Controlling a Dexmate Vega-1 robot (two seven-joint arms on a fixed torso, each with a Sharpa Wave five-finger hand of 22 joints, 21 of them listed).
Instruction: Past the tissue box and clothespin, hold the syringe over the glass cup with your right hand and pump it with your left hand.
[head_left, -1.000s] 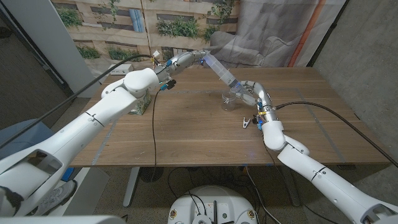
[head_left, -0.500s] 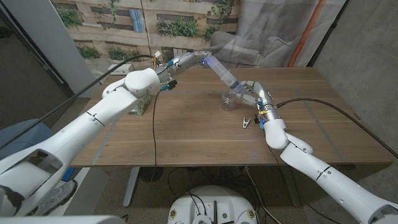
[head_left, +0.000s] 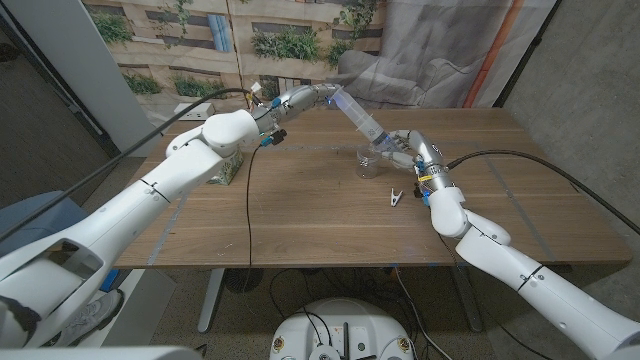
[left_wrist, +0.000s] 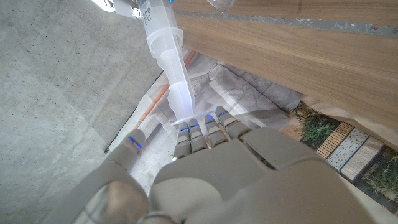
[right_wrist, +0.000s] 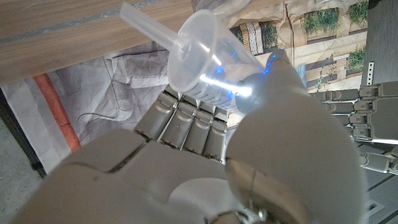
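Here the right hand (head_left: 405, 148) grips the syringe (head_left: 360, 115) barrel, tilted above the glass cup (head_left: 368, 161). The left hand (head_left: 312, 95) holds its plunger end. The clothespin (head_left: 397, 197) lies nearby on the table (head_left: 300, 215).

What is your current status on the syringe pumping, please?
Right hand holds syringe barrel, tilted over glass cup. Left hand on the plunger end. Clothespin on table beside cup, clear of the work.
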